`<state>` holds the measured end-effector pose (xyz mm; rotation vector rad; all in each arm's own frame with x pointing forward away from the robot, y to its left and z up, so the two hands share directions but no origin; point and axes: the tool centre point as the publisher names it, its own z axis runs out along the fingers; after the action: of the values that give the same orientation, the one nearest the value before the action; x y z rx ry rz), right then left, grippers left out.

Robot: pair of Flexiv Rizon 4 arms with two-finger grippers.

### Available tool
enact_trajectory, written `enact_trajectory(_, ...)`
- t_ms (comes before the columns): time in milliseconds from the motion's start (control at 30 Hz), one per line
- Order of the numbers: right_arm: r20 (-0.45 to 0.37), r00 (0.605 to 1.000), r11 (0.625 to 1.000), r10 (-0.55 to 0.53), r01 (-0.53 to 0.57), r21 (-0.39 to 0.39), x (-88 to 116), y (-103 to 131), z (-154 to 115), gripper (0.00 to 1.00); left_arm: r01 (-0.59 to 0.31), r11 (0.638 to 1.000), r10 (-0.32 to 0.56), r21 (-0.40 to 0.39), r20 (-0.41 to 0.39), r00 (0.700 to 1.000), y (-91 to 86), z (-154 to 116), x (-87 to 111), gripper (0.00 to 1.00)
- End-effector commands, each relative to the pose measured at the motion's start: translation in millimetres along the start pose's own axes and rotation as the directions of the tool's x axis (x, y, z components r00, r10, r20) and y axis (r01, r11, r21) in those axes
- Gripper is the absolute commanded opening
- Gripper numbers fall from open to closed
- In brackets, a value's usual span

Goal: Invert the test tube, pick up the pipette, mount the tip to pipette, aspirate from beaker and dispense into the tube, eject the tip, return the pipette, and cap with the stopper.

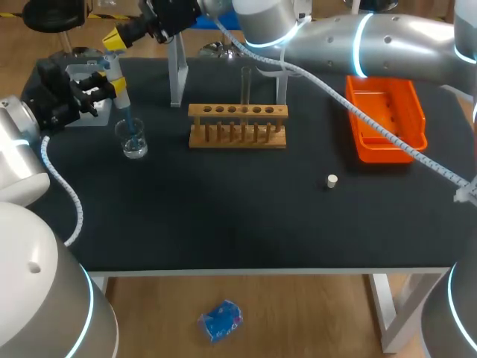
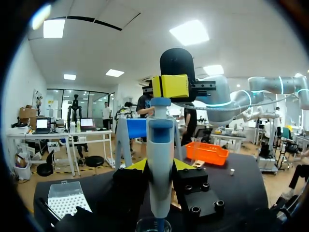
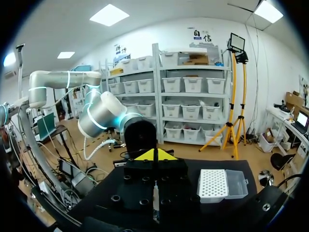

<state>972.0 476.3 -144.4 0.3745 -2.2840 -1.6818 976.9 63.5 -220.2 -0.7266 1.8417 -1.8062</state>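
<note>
Our left fingers (image 1: 117, 86) clamp the pipette (image 2: 160, 145) upright, its tip (image 1: 129, 123) in the beaker (image 1: 133, 139) below them. Our right fingers (image 1: 112, 37), closed together, sit on its top.

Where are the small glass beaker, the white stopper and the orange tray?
beaker (image 1: 133, 142), head view, on its glass wall.
stopper (image 1: 332, 181), head view, on its middle.
orange tray (image 1: 384, 118), head view, on its bare floor.

beaker (image 1: 133, 139) left of rack (image 1: 237, 125), tray (image 1: 384, 112) right, stopper (image 1: 332, 180) in front
</note>
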Motion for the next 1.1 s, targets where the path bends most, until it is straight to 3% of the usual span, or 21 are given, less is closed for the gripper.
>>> enact_trajectory(33, 0.0, 1.0, 1.0, 0.003, -0.003, 0.0, 1.9, -6.1, 1.0, 0.0, -0.001, 1.0, 0.001, 0.005, 0.001, 1.0, -2.7, 0.3, -1.0, 0.0)
enact_trajectory(1100, 0.005, 1.0, 1.0, 0.025, -0.025, -0.007, 6.1, -14.2, 2.9, 0.0, -0.001, 1.0, 0.001, 0.005, 0.001, 1.0, -2.7, 0.3, -1.0, 0.0)
